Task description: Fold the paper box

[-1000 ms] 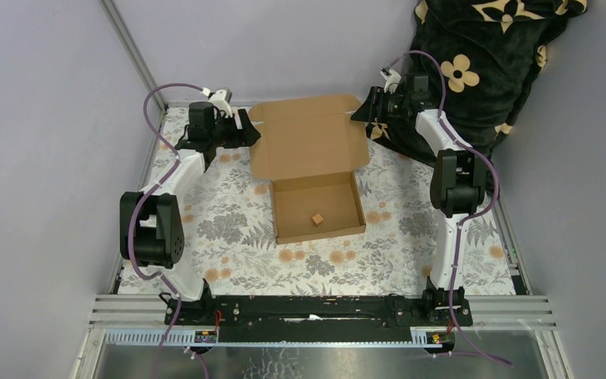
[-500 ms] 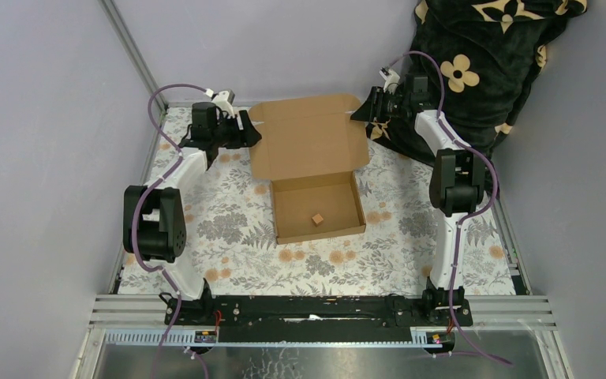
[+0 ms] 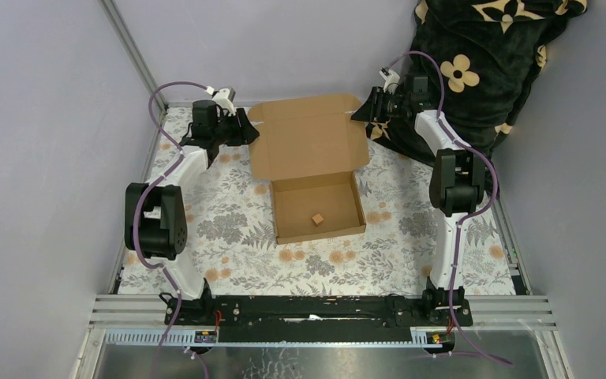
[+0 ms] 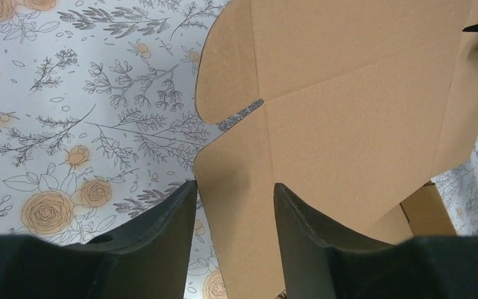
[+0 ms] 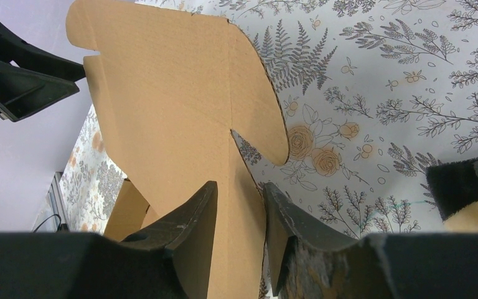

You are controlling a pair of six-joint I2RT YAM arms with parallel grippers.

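The paper box (image 3: 318, 207) is brown cardboard: its tray stands formed at the table's middle and its lid (image 3: 308, 138) lies open toward the back. My left gripper (image 3: 246, 126) is at the lid's left side flap. In the left wrist view the flap (image 4: 236, 156) shows between its spread fingers, so the left gripper (image 4: 233, 187) is open. My right gripper (image 3: 360, 110) is at the lid's right flap. The right wrist view shows a narrower gap, with cardboard (image 5: 239, 205) in it; the right gripper (image 5: 241, 185) is open too.
A small brown cube (image 3: 316, 219) lies inside the tray. A black blanket with cream flowers (image 3: 489, 63) is piled at the back right, close behind the right arm. A floral cloth (image 3: 221, 229) covers the table, with purple walls around and a metal rail (image 3: 323, 308) in front.
Both grippers' jaws have narrowed. The left gripper has hardly moved, still at the lid's left flap. The right arm and the box have hardly moved.
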